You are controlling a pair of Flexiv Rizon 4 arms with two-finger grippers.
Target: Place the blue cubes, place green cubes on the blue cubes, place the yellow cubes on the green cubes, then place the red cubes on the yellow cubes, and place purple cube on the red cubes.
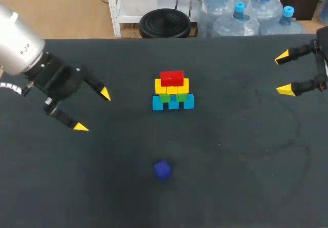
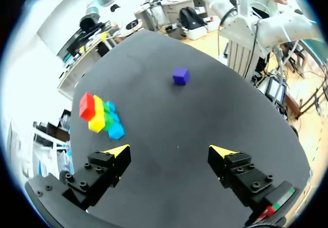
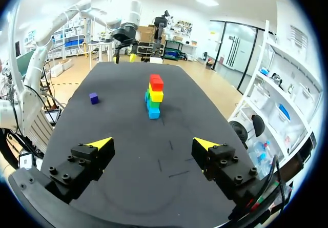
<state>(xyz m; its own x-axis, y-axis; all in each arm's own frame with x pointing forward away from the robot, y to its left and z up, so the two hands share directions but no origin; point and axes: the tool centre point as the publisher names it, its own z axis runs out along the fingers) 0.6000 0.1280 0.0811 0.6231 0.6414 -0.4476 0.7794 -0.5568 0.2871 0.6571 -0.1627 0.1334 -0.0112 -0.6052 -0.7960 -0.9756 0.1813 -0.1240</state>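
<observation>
A stack of cubes [image 1: 173, 90] stands at the table's middle: blue cubes [image 1: 173, 103] at the base, green cubes [image 1: 172, 97] on them, yellow cubes [image 1: 172, 86] above, red cubes [image 1: 171, 78] on top. The stack [image 2: 98, 114] lies ahead and to one side of the left gripper; the same stack [image 3: 154, 96] stands straight ahead of the right gripper. A purple cube [image 1: 162, 170] lies alone near the front [image 2: 180, 76] [image 3: 94, 98]. My left gripper [image 1: 92, 110] [image 2: 169, 153] is open and empty at the left. My right gripper [image 1: 285, 74] [image 3: 152, 146] is open and empty at the far right.
The dark table [image 1: 241, 151] shows faint chalk-like curved marks at the right front. Nothing else stands on it besides the stack and the lone cube.
</observation>
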